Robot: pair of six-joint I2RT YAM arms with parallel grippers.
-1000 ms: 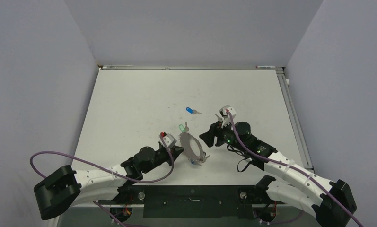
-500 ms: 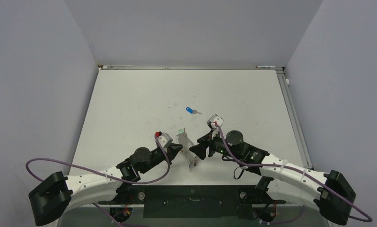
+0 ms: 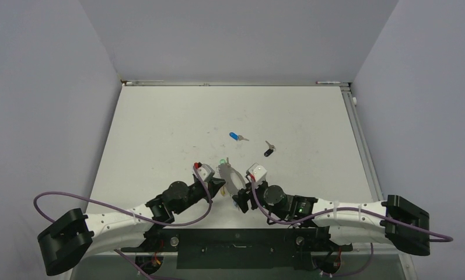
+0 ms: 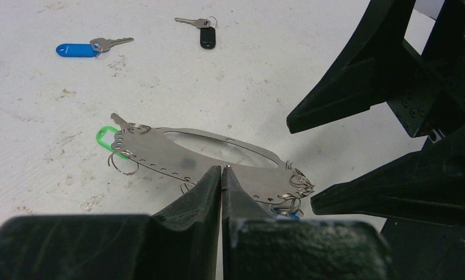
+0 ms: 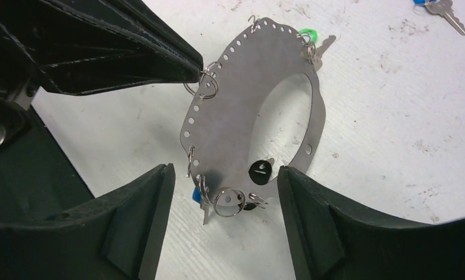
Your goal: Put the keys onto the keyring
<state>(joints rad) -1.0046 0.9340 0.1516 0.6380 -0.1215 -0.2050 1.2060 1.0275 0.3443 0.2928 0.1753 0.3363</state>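
- Your left tool (image 4: 221,175) is closed on the edge of the keyring (image 4: 160,149) and holds it tilted above the table (image 3: 160,128).
- Your right tool (image 5: 224,170) stands open around the ring's other end and grips nothing.
- The blue key (image 3: 236,137) and the black key (image 3: 268,151) lie loose, well apart from the ring. Next, I think, you should close the right tool gently on the ring.

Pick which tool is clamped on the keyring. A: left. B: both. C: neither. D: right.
A: the left tool is pinched shut on the edge of the keyring, while the right tool stands open on either side of its end.
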